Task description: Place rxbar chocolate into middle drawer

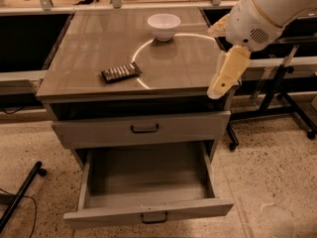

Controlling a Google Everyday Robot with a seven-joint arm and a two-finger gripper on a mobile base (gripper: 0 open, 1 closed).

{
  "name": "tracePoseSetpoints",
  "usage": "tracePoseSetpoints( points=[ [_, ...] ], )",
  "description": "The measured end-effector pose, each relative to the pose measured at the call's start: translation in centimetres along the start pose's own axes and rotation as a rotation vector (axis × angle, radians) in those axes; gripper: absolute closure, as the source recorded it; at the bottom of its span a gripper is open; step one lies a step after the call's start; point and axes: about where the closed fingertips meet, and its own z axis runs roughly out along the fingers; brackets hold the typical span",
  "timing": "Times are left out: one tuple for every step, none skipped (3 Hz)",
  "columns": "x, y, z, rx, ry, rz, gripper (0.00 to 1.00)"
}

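Bench (89, 43) is surrounded by speckled flooring (277, 182). The rxbar chocolate (121, 72) is laid left of centre on top; the middle drawer (114, 214) is pulled open below. The pincer (225, 78) is held at the right edge; it is open.

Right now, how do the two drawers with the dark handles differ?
The middle drawer is pulled out, its floor showing; the upper drawer is shut. The middle drawer sits lower; the upper drawer is directly above it. Both are grey-beige with a small dark bar handle. The gripper hangs by the right front corner of the cabinet, touching neither.
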Motion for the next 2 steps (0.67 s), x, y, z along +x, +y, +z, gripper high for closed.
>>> tracePoseSetpoints(
  points=[
    [-1.8,-2.0,2.3,-0.019,-0.001,-0.042,0.0],
    [-5.4,-4.0,8.3,-0.059,-0.007,-0.097,0.0]
  ],
)
